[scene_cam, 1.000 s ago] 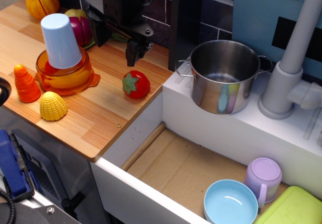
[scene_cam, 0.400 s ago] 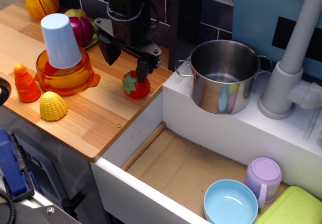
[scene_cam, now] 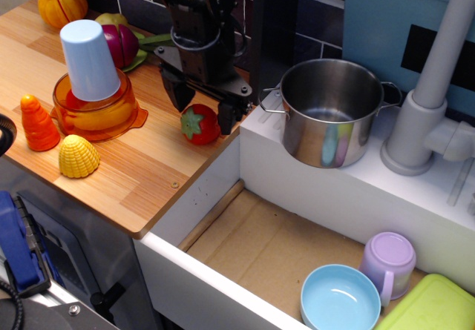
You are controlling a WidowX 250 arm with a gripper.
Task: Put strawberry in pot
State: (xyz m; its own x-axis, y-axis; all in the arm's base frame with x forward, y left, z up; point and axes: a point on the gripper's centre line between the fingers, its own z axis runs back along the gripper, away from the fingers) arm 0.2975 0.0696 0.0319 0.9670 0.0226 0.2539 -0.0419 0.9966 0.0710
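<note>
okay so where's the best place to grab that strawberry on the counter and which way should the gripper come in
Grip the strawberry across its round red middle, coming straight down from above. It lies on its side on the wooden counter, leafy cap pointing left, and the open gripper is already above it, one finger on each side.

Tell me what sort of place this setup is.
Most likely a toy play kitchen: a wooden counter with plastic food such as the strawberry, a steel pot on the white ledge, and a grey faucet over a sink basin.
</note>
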